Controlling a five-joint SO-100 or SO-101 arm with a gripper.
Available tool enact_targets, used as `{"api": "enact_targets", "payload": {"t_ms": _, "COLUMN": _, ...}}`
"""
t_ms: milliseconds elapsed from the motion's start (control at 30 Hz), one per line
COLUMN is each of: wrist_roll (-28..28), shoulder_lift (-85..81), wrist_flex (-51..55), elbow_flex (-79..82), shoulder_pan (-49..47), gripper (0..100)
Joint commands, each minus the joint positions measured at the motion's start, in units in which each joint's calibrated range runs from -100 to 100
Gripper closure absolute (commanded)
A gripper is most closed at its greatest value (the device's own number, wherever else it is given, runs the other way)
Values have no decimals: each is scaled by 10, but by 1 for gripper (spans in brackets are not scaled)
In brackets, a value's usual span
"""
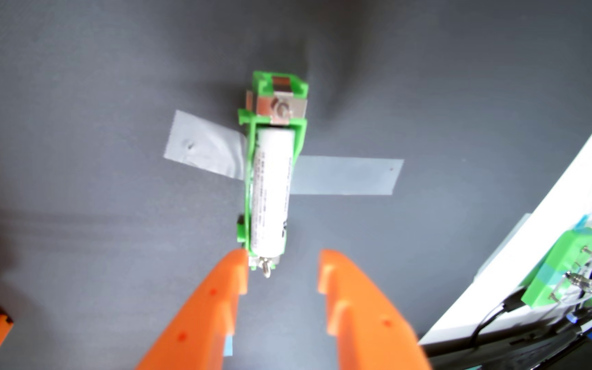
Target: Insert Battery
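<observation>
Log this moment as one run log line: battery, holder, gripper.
battery: white, lying in green holder | holder: taped to grey mat | gripper: open, empty, at holder's near end

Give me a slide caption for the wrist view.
White cylindrical battery seated in taped-down green plastic holder; open orange two-finger gripper just below it.

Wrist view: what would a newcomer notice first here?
First, the white battery lying in the green holder at the centre, fixed to the grey mat with tape strips. Next, the two orange fingers of the gripper rising from the bottom edge, jaws apart and empty, just below the holder.
</observation>
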Motion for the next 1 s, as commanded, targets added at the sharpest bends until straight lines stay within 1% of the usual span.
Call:
{"api": "enact_targets", "payload": {"t_ms": 0, "wrist_roll": 2, "shoulder_lift": -12, "wrist_flex": 3, "elbow_flex": -21, "shoulder_pan": 9, "gripper": 99}}
{"api": "enact_targets", "payload": {"t_ms": 33, "wrist_roll": 2, "shoulder_lift": -11, "wrist_flex": 3, "elbow_flex": -20, "shoulder_pan": 9, "gripper": 98}}
{"api": "enact_targets", "payload": {"t_ms": 267, "wrist_roll": 1, "shoulder_lift": -13, "wrist_flex": -10, "elbow_flex": 1, "shoulder_pan": 15, "gripper": 98}}
{"api": "enact_targets", "payload": {"t_ms": 433, "wrist_roll": 2, "shoulder_lift": -13, "wrist_flex": -104, "elbow_flex": 50, "shoulder_pan": 15, "gripper": 98}}
{"api": "enact_targets", "payload": {"t_ms": 533, "wrist_roll": 5, "shoulder_lift": -13, "wrist_flex": -137, "elbow_flex": 66, "shoulder_pan": 15, "gripper": 98}}
{"api": "enact_targets", "payload": {"t_ms": 600, "wrist_roll": 17, "shoulder_lift": -13, "wrist_flex": -152, "elbow_flex": 72, "shoulder_pan": 20, "gripper": 98}}
{"api": "enact_targets", "payload": {"t_ms": 800, "wrist_roll": 23, "shoulder_lift": -13, "wrist_flex": -151, "elbow_flex": 68, "shoulder_pan": 79, "gripper": 98}}
{"api": "enact_targets", "payload": {"t_ms": 967, "wrist_roll": 23, "shoulder_lift": -13, "wrist_flex": -151, "elbow_flex": 67, "shoulder_pan": 80, "gripper": 98}}
